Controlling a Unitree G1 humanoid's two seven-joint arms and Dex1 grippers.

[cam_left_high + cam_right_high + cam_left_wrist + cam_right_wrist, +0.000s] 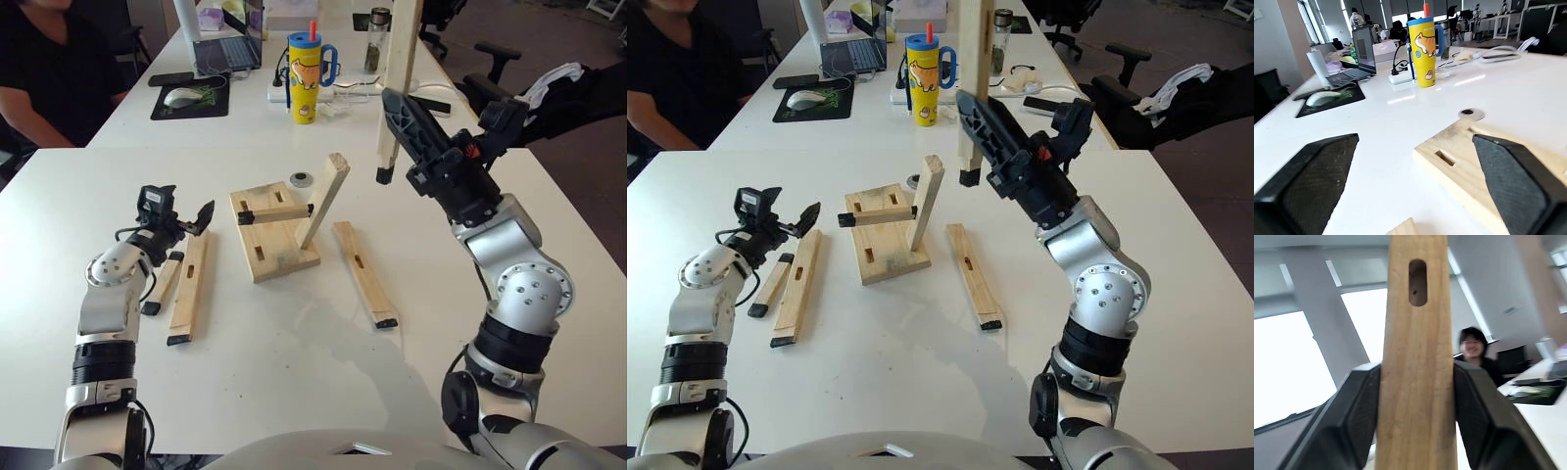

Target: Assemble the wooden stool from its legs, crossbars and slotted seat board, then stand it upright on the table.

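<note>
Clutter lies on the far desk: a yellow tumbler with a red straw standing in its lid, contents hidden, a glass bottle to its right, and a laptop and computer mouse to its left. On the near white table a cable grommet sits just beyond the slotted seat board. The board lies flat at the centre, with a leaning leg rising from its right side and a crossbar across its far part. A flat leg lies just right of it. The right gripper, raised far right of the board, is clamped on a held leg, upright in the air. The left gripper hangs with fingers apart above a slotted leg and a short crossbar lying side by side at the left.
</note>
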